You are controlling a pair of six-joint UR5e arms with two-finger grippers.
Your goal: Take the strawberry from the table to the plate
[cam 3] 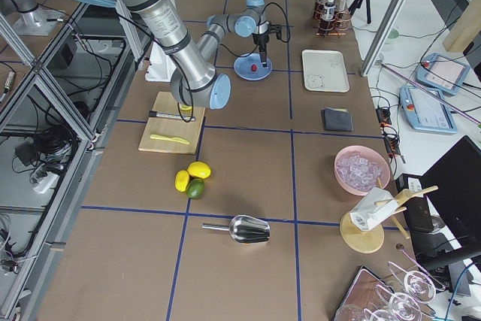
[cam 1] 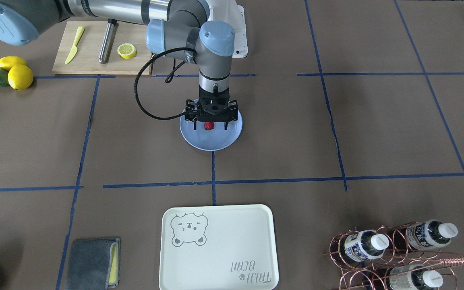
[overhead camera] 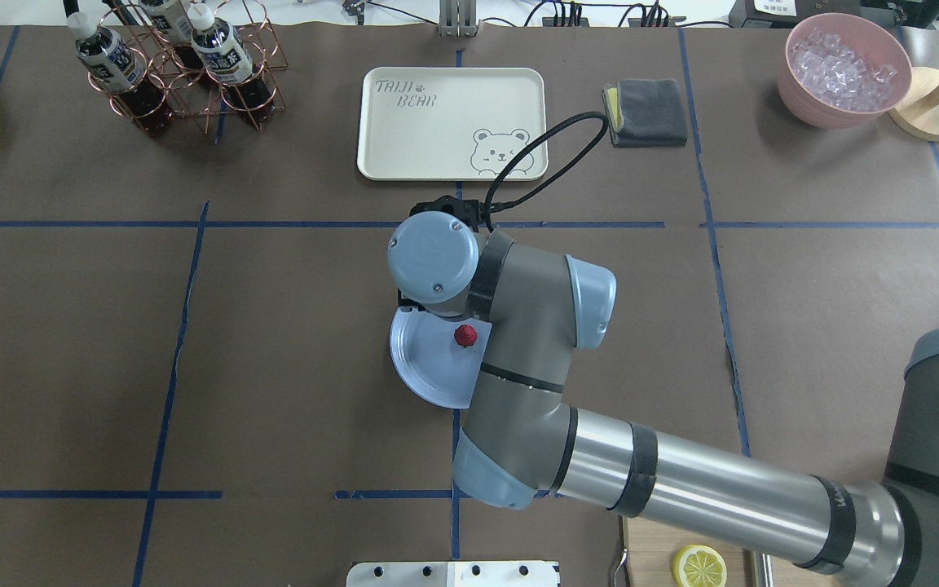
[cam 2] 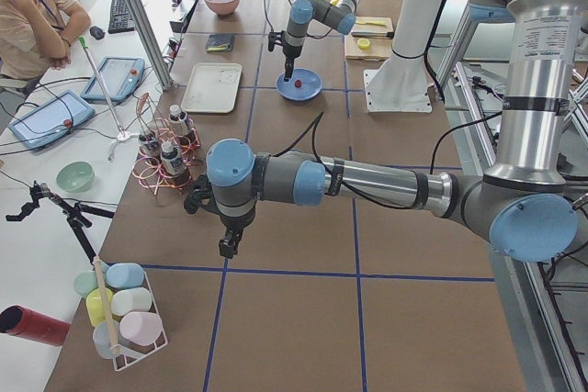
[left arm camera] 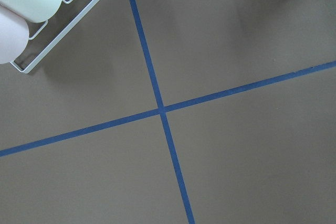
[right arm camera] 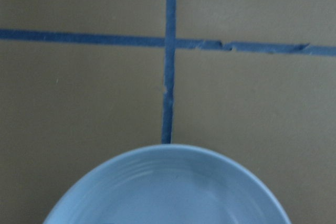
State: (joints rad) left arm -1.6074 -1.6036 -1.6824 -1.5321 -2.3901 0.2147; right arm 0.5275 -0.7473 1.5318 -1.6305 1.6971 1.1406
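Observation:
The strawberry (cam 1: 208, 125), small and dark red, lies on the light-blue plate (cam 1: 212, 143) near the middle of the brown table (cam 1: 336, 133). My right gripper (cam 1: 210, 125) hangs straight down over it, open. Its two fingertips stand well apart on either side of the berry without touching it. From overhead the strawberry (overhead camera: 465, 335) peeks out beside the wrist, and the arm covers half of the plate (overhead camera: 425, 367). The right wrist view shows only the plate's rim (right arm camera: 168, 153). My left gripper (cam 2: 225, 245) shows only in the exterior left view, far from the plate; I cannot tell its state.
A cream bear-print tray (cam 1: 220, 249) lies in front of the plate. A cutting board (cam 1: 91, 60) holds a knife and a lemon half. Lemons (cam 1: 19, 76) and an avocado, a grey cloth (cam 1: 93, 264), a bottle rack (cam 1: 393, 249) and a pink ice bowl (overhead camera: 843, 69) sit around the table's edges.

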